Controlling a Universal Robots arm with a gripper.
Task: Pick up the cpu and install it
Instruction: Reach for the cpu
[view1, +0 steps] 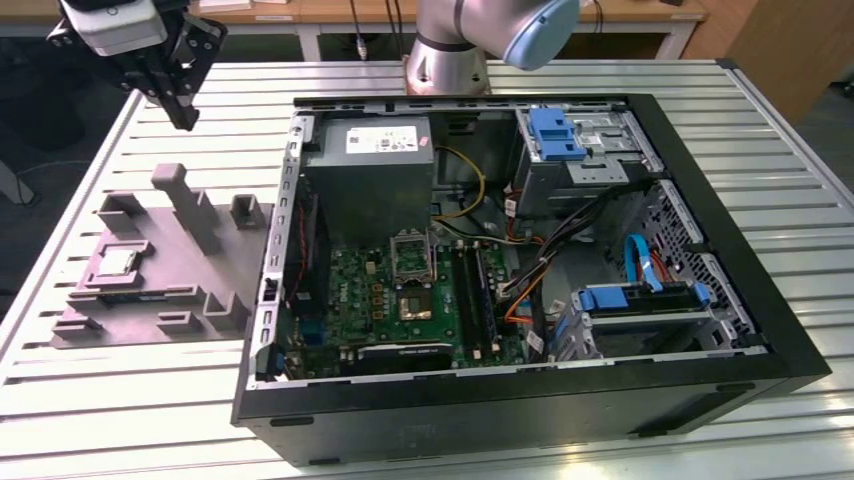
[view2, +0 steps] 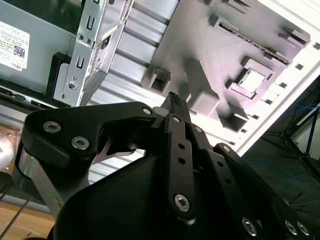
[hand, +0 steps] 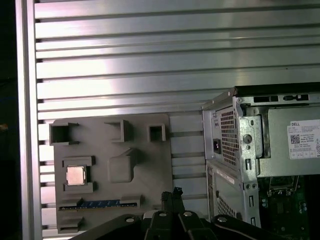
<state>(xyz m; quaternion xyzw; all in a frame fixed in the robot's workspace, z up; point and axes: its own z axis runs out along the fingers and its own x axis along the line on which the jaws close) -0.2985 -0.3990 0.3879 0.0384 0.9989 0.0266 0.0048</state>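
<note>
**Gripper (view1: 184, 118) raised, cpu (view1: 118, 262) in tray (view1: 150, 322)**

Hangs high over table (view1: 134, 420) at exterior view's left, fingertips pointing down, jaws together, nothing held. Count: 1 cpu, 1 grey tray, 1 open PC case (view1: 534, 405). Cpu flat in tray recess, metal top up; square, so no long axis. Well apart from gripper.
</note>
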